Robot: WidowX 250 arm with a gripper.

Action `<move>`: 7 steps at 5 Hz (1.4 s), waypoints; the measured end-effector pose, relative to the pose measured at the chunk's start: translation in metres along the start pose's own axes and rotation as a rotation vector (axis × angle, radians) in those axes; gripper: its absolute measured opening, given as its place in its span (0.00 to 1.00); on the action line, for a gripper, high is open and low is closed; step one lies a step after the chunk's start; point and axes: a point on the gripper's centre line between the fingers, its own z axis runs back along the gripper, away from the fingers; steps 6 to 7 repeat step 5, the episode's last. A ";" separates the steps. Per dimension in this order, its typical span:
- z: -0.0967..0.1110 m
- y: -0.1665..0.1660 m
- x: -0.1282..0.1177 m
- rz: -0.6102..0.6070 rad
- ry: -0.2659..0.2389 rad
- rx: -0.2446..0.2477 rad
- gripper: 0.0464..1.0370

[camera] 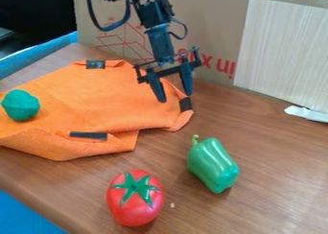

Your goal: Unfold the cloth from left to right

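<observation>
Gripper [174, 96] hangs nr ctr, a touch twd 12–1 o'clock, over the R end of the cloth; pincer wide, tips well apart, can't tell if they touch the fabric. Orange cloth [112, 96] lies from ctr out to 9 o'clock on the brown table [275, 166], partly folded & rumpled, w/ blk patches at approx 10–11, 8 & close in at 2. Green lumpy obj [20, 105] sits on it at 9. Off the cloth: tomato [134, 206] btwn 6 & 7, green pepper [213, 165] at 5. Cardboard [205, 17] w/ red print stands behind, 12–1; wood-grain panel [282, 51] at 2.
</observation>
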 end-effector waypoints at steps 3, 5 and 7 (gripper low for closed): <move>0.065 0.003 -0.052 -0.200 -0.089 -0.062 0.96; 0.148 0.084 -0.098 -0.307 -0.246 -0.108 0.96; 0.148 0.084 -0.098 -0.307 -0.246 -0.108 0.96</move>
